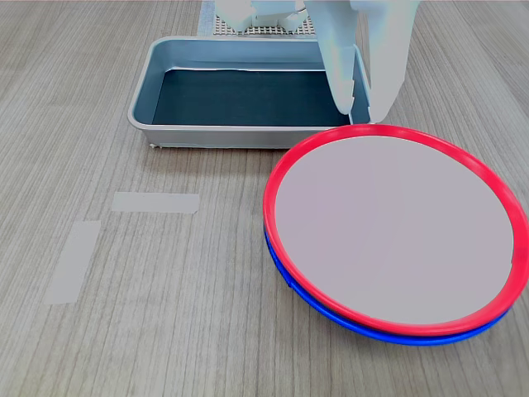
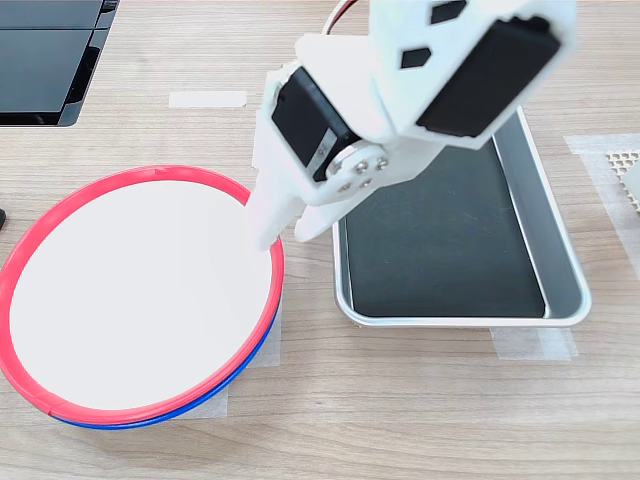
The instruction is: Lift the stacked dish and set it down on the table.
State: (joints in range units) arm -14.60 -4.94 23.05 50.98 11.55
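The stacked dish [image 1: 397,223] [image 2: 140,290], a red-rimmed plate with a pale centre, lies on a blue-rimmed plate [image 1: 331,310] [image 2: 240,375] on the table [image 1: 165,331] [image 2: 400,400]. My white gripper [image 1: 361,116] [image 2: 282,240] hangs at the dish's rim on the side nearest the tray. It is open, with one finger [image 1: 343,83] over the tray side and the other [image 1: 384,78] next to it. The tips are down at rim height, and the dish lies flat.
A grey metal tray [image 1: 140,107] [image 2: 450,320] with a dark bottom stands close beside the plates. Two pale tape strips [image 1: 155,202] [image 1: 73,261] lie on the wood. A black object [image 2: 40,60] sits at the second exterior view's top left, a perforated mat [image 1: 264,29] behind the tray.
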